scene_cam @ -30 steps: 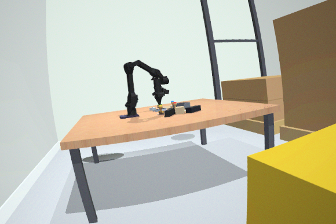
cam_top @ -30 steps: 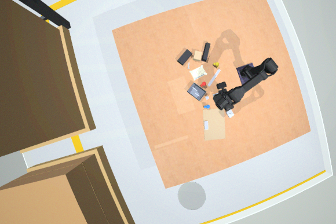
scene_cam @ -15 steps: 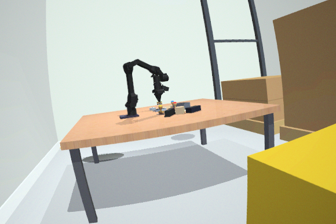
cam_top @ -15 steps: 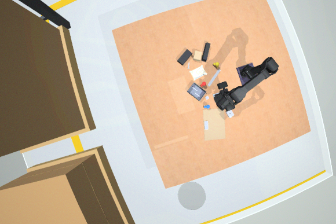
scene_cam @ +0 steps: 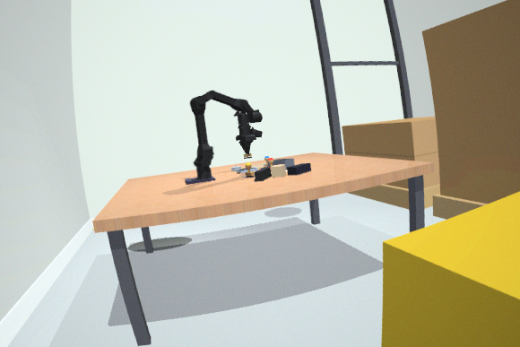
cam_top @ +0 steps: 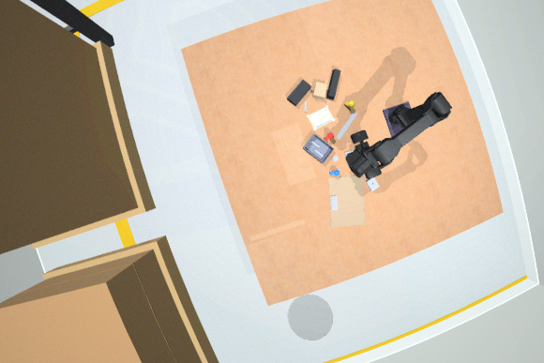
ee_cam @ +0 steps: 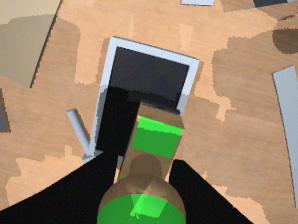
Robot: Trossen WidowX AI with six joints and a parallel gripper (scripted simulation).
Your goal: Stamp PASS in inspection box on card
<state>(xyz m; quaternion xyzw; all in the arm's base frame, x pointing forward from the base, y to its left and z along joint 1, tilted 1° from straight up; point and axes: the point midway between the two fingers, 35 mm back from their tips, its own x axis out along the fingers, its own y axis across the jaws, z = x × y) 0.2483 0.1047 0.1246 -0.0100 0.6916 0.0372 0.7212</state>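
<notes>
My gripper (scene_cam: pixel 247 152) (ee_cam: pixel 144 164) is shut on the green-topped stamp (ee_cam: pixel 159 137), a wooden block with a round knob. In the wrist view the stamp is in front of the open ink pad (ee_cam: pixel 155 52), which has a pale grey rim and a dark inside. In the exterior view the gripper holds the stamp above the table. The stamp's print face is hidden. A cream card (cam_top: pixel 321 117) with faint marks lies on the table; its box is too small to make out. A tan sheet (cam_top: pixel 348 207) with a white label (cam_top: pixel 334 203) lies nearer the bottom of the top view.
Yellow (cam_top: pixel 351 104), red (cam_top: pixel 329 136) and blue (cam_top: pixel 334 173) knobbed stamps stand around the work area. A grey tray (cam_top: pixel 318 148), a grey strip (cam_top: pixel 347 126) (ee_cam: pixel 287 125), dark blocks (cam_top: pixel 299 92) (cam_top: pixel 334 83), a tan block (cam_top: pixel 320 89) and a white square piece (cam_top: pixel 372 184) are also there.
</notes>
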